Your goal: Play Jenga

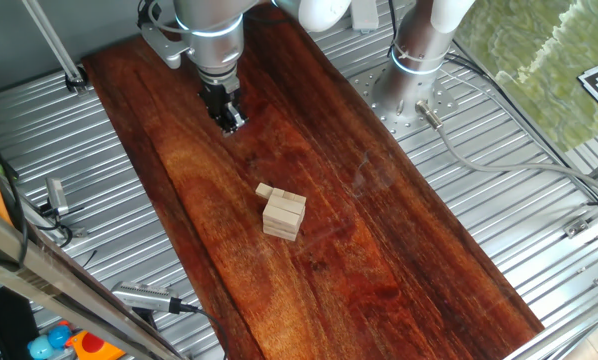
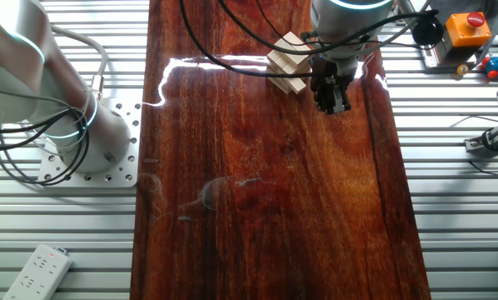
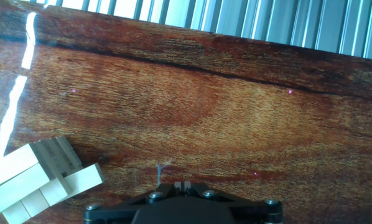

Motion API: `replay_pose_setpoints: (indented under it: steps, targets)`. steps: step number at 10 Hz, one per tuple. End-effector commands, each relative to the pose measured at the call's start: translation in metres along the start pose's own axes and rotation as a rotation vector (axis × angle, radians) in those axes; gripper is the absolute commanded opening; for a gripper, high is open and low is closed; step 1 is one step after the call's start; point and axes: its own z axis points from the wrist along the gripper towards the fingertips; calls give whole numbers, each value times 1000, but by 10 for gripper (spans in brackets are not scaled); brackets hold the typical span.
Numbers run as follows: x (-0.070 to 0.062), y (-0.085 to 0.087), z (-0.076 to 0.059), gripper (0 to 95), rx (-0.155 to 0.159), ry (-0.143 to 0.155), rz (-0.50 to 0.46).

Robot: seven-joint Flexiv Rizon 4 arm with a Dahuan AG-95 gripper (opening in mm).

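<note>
The Jenga stack (image 1: pixel 284 215) is a small pile of pale wooden blocks, a few layers high, on the dark wooden board (image 1: pixel 379 260). One block (image 1: pixel 265 190) near its top sticks out at the far left. My gripper (image 1: pixel 229 120) hangs above the board, apart from the stack and farther back. Its fingers are together with nothing between them. In the other fixed view the gripper (image 2: pixel 332 98) is just right of the stack (image 2: pixel 289 62). In the hand view the stack (image 3: pixel 30 180) sits at the lower left, and the fingertips (image 3: pixel 183 184) meet at the bottom edge.
The board lies on a ribbed metal table (image 1: pixel 539 190). The arm's base (image 1: pixel 419 70) stands at the back right. Cables and tools (image 1: pixel 149 297) lie left of the board. A box with a red button (image 2: pixel 468 29) is at the other fixed view's top right.
</note>
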Motion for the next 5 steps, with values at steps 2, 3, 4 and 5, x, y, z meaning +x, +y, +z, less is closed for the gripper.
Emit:
replay_pose_setpoints:
  steps: [2,3,4,5]
  targets:
    - [0,0,0,0,0,0,0]
    - [0,0,0,0,0,0,0]
    - [0,0,0,0,0,0,0]
    - [-69,-13,0,0,-51,89,-29]
